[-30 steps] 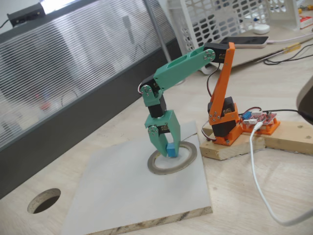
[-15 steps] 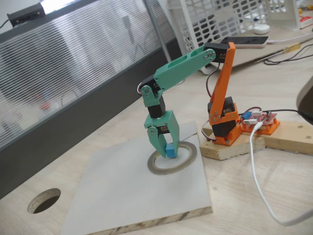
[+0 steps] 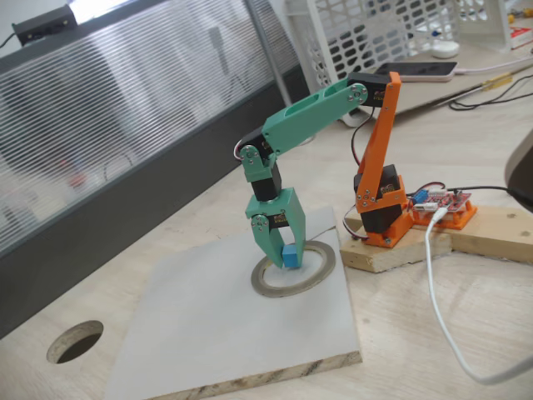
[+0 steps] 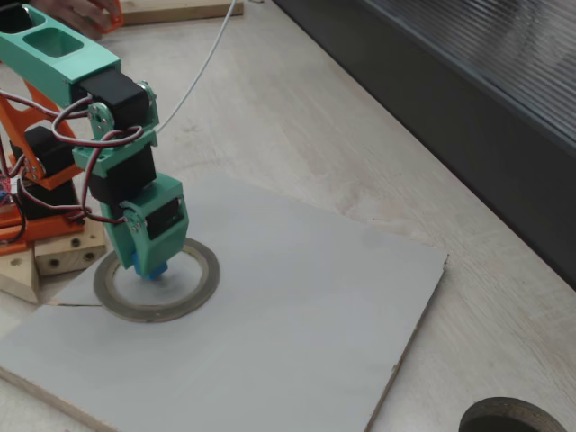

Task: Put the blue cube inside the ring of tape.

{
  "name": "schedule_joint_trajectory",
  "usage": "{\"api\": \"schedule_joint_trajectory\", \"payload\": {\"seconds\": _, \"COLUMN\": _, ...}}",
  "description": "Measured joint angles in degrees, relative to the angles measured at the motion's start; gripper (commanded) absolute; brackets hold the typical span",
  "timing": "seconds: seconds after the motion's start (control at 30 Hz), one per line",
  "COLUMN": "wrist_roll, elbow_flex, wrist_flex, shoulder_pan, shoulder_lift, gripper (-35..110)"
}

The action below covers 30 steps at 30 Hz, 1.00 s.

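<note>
Both fixed views show the gripper (image 3: 286, 257) with its jaws closed on the blue cube (image 3: 291, 257), held low over the opening of the ring of tape (image 3: 294, 278), which lies on a pale board (image 4: 297, 297) on the tabletop (image 4: 333, 117). Placement appears nearly done; the next move likely calls for opening the jaws and lifting straight up without nudging the ring.

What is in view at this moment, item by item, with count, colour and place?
blue cube: one, sky blue, between the gripper's fingers, over the ring's opening.
ring of tape: one, grey-olive, flat on the board.
board: one, pale grey, on the wooden table.
round hole: one, dark, in the tabletop beyond the board.
white cable: one, running past the arm's base.
white basket: one, at the table's back.
gripper: one, teal, shut on the cube.
</note>
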Motion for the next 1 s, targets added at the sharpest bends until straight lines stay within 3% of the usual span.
{"api": "schedule_joint_trajectory", "payload": {"seconds": 1.0, "wrist_roll": 0.4, "elbow_flex": 0.0, "wrist_flex": 0.2, "shoulder_pan": 0.2, "shoulder_lift": 0.0, "gripper": 11}}
